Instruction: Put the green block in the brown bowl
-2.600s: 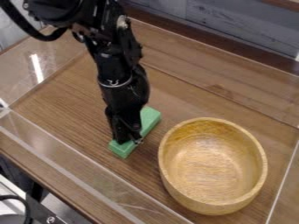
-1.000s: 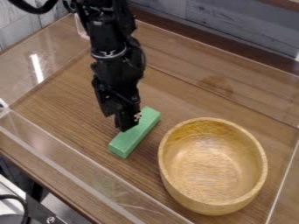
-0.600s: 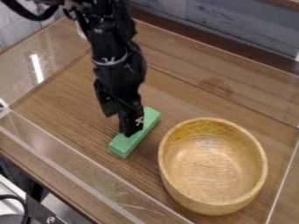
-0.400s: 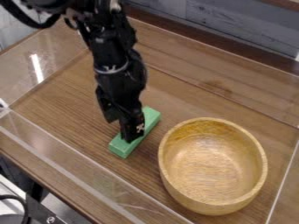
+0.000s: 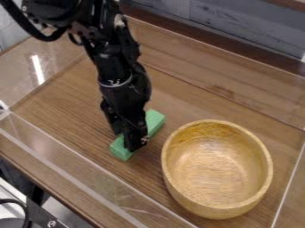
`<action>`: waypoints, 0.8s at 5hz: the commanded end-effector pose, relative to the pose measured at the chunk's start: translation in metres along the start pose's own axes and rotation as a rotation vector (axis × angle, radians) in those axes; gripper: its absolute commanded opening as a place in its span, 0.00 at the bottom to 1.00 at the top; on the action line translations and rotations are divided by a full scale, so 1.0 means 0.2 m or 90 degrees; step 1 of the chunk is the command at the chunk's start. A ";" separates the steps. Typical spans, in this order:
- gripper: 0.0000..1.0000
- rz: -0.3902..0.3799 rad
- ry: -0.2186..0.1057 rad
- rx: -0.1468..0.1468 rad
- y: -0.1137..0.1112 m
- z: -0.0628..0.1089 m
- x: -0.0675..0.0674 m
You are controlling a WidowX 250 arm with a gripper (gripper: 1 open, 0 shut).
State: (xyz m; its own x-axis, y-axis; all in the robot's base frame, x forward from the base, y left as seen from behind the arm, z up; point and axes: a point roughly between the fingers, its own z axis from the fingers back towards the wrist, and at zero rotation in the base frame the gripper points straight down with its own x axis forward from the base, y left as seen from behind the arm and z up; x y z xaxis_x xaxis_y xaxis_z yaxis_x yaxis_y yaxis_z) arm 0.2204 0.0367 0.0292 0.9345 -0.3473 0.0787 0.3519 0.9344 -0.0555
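Observation:
The green block [image 5: 123, 150] lies flat on the wooden table, just left of the brown bowl [image 5: 218, 167], with its far end [image 5: 155, 118] pointing back and to the right. My gripper [image 5: 132, 135] has come straight down onto the block's middle. Its dark fingers [image 5: 138, 138] stand on either side of the block and hide that part. The view does not show whether the fingers press on the block's sides. The block still rests on the table. The bowl is upright and holds nothing.
A clear plastic wall [image 5: 48, 134] runs around the table, with its low front edge near the block and the bowl. The black arm [image 5: 102, 44] rises toward the back left. A grey wood-plank wall stands behind the table.
The gripper has come down from just above the block's far end onto its middle, and its fingers have drawn closer together. The block and the bowl have not moved.

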 end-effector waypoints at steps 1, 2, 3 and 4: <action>0.00 0.012 0.001 0.001 0.01 0.05 0.02; 0.00 0.030 0.011 -0.003 0.01 0.10 0.01; 0.00 0.044 0.018 -0.005 0.01 0.14 0.00; 0.00 0.056 0.022 -0.002 0.03 0.21 0.01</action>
State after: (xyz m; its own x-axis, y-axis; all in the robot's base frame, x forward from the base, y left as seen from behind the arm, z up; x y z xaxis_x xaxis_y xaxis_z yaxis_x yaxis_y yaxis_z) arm 0.2133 0.0403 0.0575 0.9621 -0.2722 -0.0151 0.2694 0.9579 -0.0990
